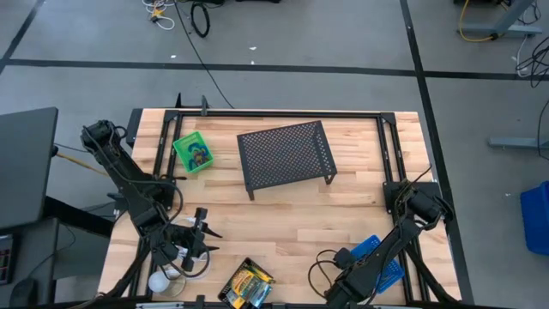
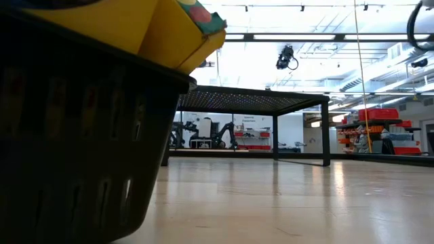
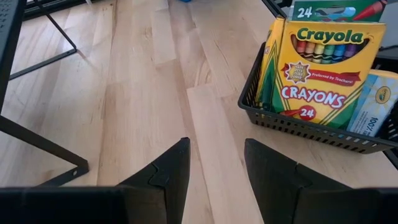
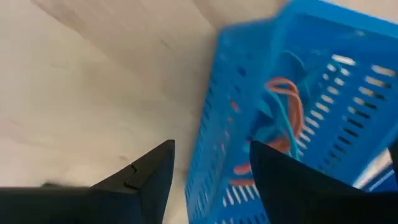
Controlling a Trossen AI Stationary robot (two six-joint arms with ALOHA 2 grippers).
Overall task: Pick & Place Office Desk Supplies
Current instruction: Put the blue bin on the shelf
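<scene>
A black tray (image 3: 298, 121) holds yellow-and-green crayon boxes (image 3: 320, 68) and stands at the table's near edge (image 1: 247, 285); it fills the left of the low view (image 2: 74, 149). My left gripper (image 3: 216, 142) hangs open over bare wood left of that tray (image 1: 206, 225), nothing between its fingers. A blue tray (image 4: 298, 112) with orange and blue loops (image 4: 283, 106) sits at the near right (image 1: 377, 256). My right gripper (image 4: 211, 146) is open above it, pointing steeply down, one finger on each side of the tray's wall (image 4: 208, 149), with no contact showing. A green tray (image 1: 193, 152) rests at the far left.
A black mesh shelf (image 1: 286, 154) stands on legs at the table's far middle, also in the low view (image 2: 251, 98). A white ball (image 1: 159, 281) and a white cable (image 1: 184, 259) lie by the left arm. Bare wood lies between the shelf and the near trays.
</scene>
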